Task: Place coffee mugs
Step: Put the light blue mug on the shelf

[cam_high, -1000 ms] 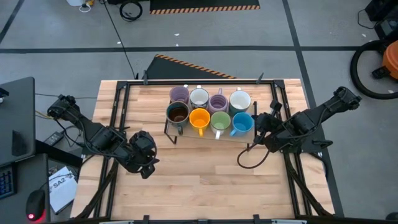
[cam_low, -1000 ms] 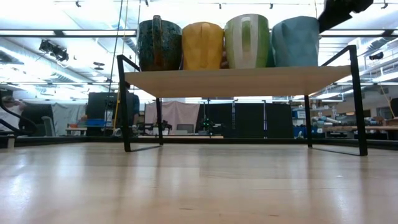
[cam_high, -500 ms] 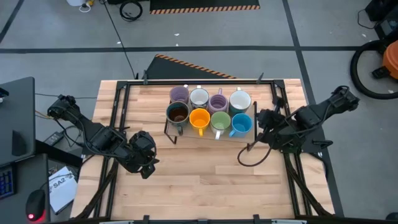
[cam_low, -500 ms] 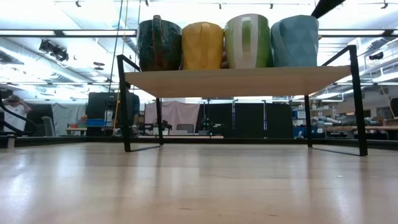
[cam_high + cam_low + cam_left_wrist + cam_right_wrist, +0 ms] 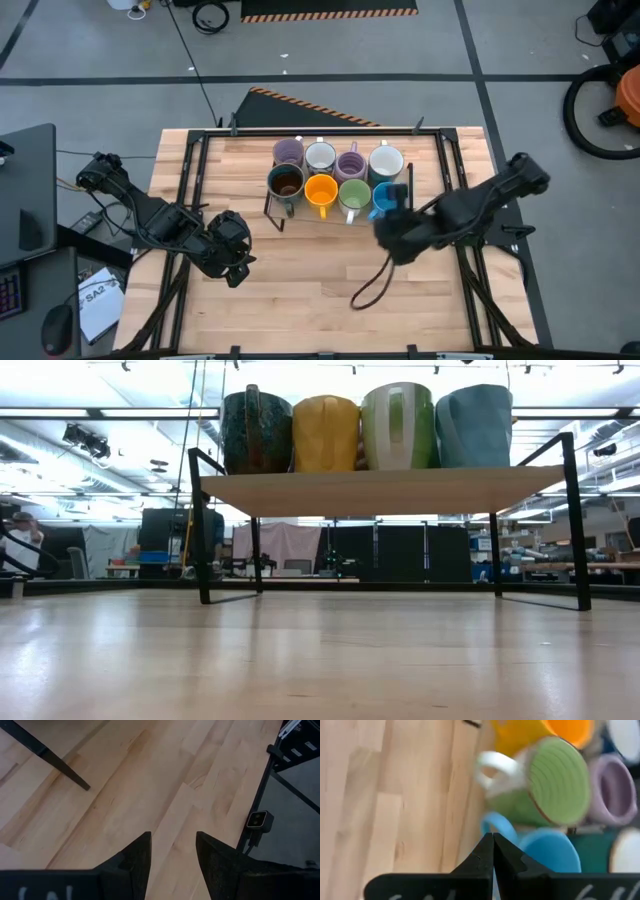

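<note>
Eight mugs stand on a small raised wooden shelf (image 5: 380, 490). In the front row are dark brown (image 5: 285, 182), orange (image 5: 320, 190), green (image 5: 354, 194) and blue (image 5: 381, 198). Behind them stand lavender (image 5: 288, 152), white (image 5: 320, 156), lavender (image 5: 350, 164) and white (image 5: 386, 160). My right gripper (image 5: 392, 232) (image 5: 493, 840) is shut and empty. It hovers just near-side of the blue mug (image 5: 550, 851) and green mug (image 5: 555, 780), too high to appear in the low view. My left gripper (image 5: 234, 264) (image 5: 172, 851) is open over bare wood at the table's left.
The shelf stands on black metal legs (image 5: 203, 530) at the middle of the table's far half. A black cable loop (image 5: 368, 292) hangs from the right arm over the wood. Black rails (image 5: 190, 180) run along both table sides. The near half is bare wood.
My right gripper has swung from beside the shelf's right end toward the table's left and near edge, now in front of the blue mug. It has also risen out of the top of the low view. The mugs have stayed put.
</note>
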Action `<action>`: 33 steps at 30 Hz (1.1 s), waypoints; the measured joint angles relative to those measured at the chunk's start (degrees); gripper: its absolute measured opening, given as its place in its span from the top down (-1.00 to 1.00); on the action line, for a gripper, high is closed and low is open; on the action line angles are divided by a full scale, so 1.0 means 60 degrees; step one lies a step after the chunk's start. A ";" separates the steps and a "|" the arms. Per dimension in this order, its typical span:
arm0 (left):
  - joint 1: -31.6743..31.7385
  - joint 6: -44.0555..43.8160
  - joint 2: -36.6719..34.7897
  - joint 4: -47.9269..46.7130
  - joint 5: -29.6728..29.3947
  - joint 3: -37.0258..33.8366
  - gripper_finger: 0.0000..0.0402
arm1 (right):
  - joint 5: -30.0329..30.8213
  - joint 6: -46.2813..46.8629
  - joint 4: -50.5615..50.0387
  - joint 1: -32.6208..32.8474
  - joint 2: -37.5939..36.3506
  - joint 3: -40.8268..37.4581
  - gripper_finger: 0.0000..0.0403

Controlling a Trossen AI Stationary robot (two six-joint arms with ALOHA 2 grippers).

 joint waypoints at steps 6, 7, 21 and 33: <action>0.0000 0.0000 0.0000 -0.0001 0.0003 0.0000 0.19 | 0.0220 -0.1469 -0.0676 -0.0011 0.1470 0.1175 0.82; 0.0000 0.0000 0.0000 0.0000 0.0004 0.0000 0.19 | 0.0144 -0.1601 -0.0659 -0.0011 0.1581 0.1359 0.77; 0.0000 0.0257 0.0000 -0.0004 -0.0309 -0.0001 0.19 | -0.2281 -0.2874 -0.0867 -0.1071 0.1503 0.1997 0.13; 0.0000 0.0255 0.0000 0.0005 -0.0415 -0.0002 0.19 | -0.2733 -0.4198 -0.0992 -0.1620 0.1729 0.1990 0.10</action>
